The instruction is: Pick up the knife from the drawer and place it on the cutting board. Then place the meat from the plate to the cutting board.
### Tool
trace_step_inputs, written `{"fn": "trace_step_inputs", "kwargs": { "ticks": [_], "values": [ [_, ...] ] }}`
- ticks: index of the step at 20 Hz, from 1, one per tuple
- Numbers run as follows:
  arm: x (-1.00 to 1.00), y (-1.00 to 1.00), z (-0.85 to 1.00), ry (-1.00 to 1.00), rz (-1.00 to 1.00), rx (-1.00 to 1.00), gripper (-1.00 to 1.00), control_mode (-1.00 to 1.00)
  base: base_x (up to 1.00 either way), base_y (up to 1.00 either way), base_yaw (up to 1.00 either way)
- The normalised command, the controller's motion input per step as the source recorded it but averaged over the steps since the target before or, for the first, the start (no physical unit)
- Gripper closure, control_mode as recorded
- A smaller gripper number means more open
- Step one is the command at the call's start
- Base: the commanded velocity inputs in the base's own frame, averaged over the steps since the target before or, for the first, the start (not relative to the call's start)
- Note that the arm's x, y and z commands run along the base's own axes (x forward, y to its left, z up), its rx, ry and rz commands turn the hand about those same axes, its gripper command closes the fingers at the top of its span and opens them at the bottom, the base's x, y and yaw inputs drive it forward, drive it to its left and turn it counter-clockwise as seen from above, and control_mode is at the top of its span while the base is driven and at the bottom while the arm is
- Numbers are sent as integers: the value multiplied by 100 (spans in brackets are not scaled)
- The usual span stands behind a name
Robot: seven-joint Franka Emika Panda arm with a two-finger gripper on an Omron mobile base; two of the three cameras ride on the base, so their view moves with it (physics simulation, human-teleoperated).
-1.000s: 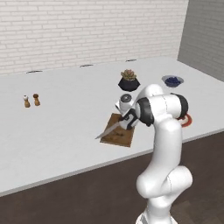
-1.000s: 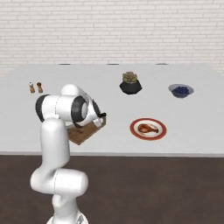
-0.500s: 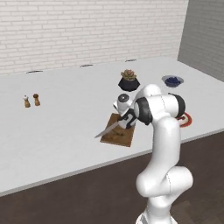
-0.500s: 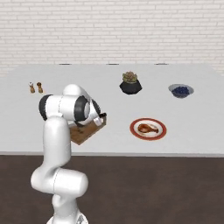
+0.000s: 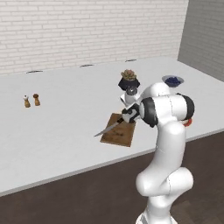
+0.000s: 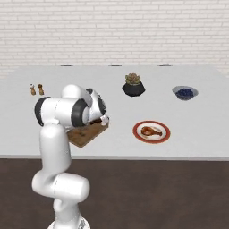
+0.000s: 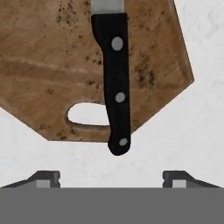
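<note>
The knife [image 7: 116, 87] lies lengthwise over the brown cutting board [image 7: 52, 78], its black handle end jutting past the board's edge by the handle hole. My gripper [image 7: 111, 179] is open just above it, fingertips [image 7: 43, 178] wide apart and holding nothing. From the left base view the gripper [image 5: 130, 114] hovers over the board [image 5: 118, 133] and the silver blade [image 5: 105, 130] points left past the board's edge. The meat [image 6: 150, 130] sits on the red-rimmed plate [image 6: 138, 134], right of the board [image 6: 87, 134]. The drawer is out of view.
A black pot with a plant [image 5: 129, 80] and a dark blue bowl [image 5: 173, 80] stand behind the board. Two small shakers [image 5: 31, 100] are far left. The white counter's front edge [image 5: 87, 168] runs close in front of the board.
The gripper has gone from shut on the knife handle to open, letting the knife go over the board. Arm and knife are almost where they were.
</note>
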Motion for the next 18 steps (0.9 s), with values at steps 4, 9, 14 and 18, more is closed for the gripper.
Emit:
{"fn": "trace_step_inputs", "kwargs": {
  "ticks": [4,9,14,18],
  "values": [
    [0,-100,99,0,0,5,-100,-100,0,0,0],
    [0,-100,51,3,-12,1,-100,-100,0,0,0],
    [-11,-100,6,13,-16,0,-100,-100,0,0,0],
    [-42,-100,-10,15,-12,-1,-100,-100,0,0,0]
  ]
}}
